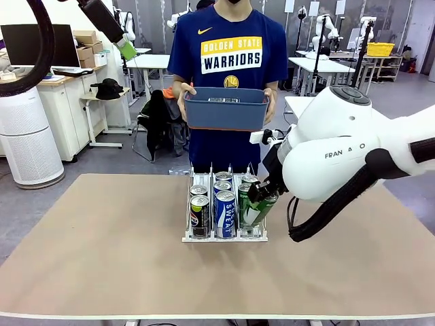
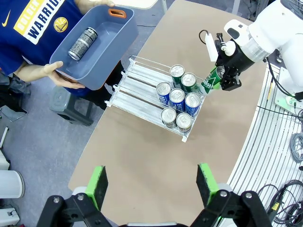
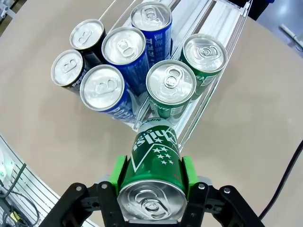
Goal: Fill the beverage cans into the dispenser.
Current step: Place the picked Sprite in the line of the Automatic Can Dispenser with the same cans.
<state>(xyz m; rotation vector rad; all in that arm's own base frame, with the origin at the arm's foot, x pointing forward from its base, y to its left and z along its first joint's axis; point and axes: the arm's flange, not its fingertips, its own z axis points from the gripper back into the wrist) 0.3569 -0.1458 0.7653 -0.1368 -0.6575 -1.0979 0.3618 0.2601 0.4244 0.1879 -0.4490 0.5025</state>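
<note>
The dispenser (image 1: pixel 224 238) stands mid-table with several beverage cans in its lanes: black (image 1: pixel 199 216) on the left, blue (image 1: pixel 225 212) in the middle, green (image 1: pixel 250 181) on the right. My right gripper (image 1: pixel 262 197) is shut on a tilted green can (image 1: pixel 253 210) at the front of the right lane. From the right wrist, that green can (image 3: pixel 154 165) sits between the green pads (image 3: pixel 117 172), its far end at the dispenser's (image 3: pixel 222 19) front edge, just before a standing green can (image 3: pixel 170 85). My left gripper (image 2: pixel 151 184) hangs open and empty high over the table's left side.
A person at the far edge holds a blue-grey bin (image 1: pixel 228 112) above the table with both hands. One black can (image 2: pixel 83 41) lies in that bin (image 2: pixel 111 56). The dispenser's rear half (image 2: pixel 137 85) is bare. Cables and the right arm's base lie off the table's near edge.
</note>
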